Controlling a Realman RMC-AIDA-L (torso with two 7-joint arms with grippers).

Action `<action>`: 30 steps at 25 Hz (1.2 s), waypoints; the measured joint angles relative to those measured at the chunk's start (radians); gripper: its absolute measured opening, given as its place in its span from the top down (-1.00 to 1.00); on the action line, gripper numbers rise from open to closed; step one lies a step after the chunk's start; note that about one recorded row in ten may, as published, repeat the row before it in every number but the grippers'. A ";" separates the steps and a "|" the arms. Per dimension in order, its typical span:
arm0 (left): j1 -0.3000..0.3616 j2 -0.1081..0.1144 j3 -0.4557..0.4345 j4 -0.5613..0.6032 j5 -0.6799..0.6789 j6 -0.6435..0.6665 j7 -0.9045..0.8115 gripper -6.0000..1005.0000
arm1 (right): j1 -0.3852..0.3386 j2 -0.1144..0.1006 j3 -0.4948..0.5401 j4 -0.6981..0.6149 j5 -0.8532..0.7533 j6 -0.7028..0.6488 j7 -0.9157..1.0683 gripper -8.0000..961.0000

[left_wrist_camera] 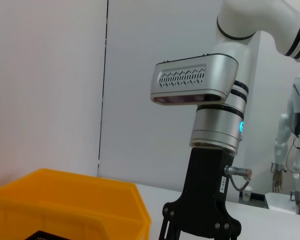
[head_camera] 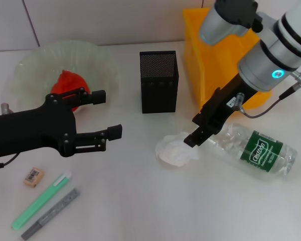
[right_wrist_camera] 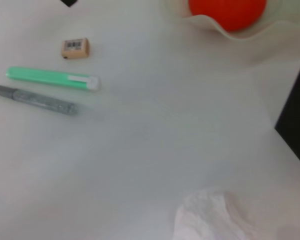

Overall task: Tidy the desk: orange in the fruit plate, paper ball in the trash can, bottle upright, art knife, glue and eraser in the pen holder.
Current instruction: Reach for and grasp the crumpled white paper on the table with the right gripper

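The orange [head_camera: 66, 83] lies in the translucent fruit plate [head_camera: 40, 57] at the back left. My left gripper [head_camera: 108, 113] hovers open and empty just in front of that plate. A white paper ball [head_camera: 176, 148] sits mid-table; my right gripper [head_camera: 193, 131] hangs open at its right edge, with nothing between its fingers. The clear bottle [head_camera: 258, 150] with a green label lies on its side right of the ball. The eraser [head_camera: 33, 176], a green stick [head_camera: 40, 201] and a grey stick [head_camera: 50, 214] lie front left; which is art knife or glue I cannot tell.
The black mesh pen holder [head_camera: 158, 80] stands at the back centre, with the yellow trash can [head_camera: 213, 55] to its right behind my right arm. The right wrist view shows the paper ball [right_wrist_camera: 210, 215], eraser [right_wrist_camera: 75, 47] and orange [right_wrist_camera: 227, 10].
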 joint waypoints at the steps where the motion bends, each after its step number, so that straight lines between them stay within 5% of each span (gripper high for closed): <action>1: -0.003 0.000 -0.001 -0.003 0.006 0.000 0.000 -0.71 | 0.004 0.000 0.000 0.009 0.001 0.003 -0.001 -0.34; 30: -0.024 0.000 0.005 -0.004 0.009 0.000 -0.011 -0.71 | 0.047 0.002 -0.065 0.199 0.003 0.154 -0.054 -0.34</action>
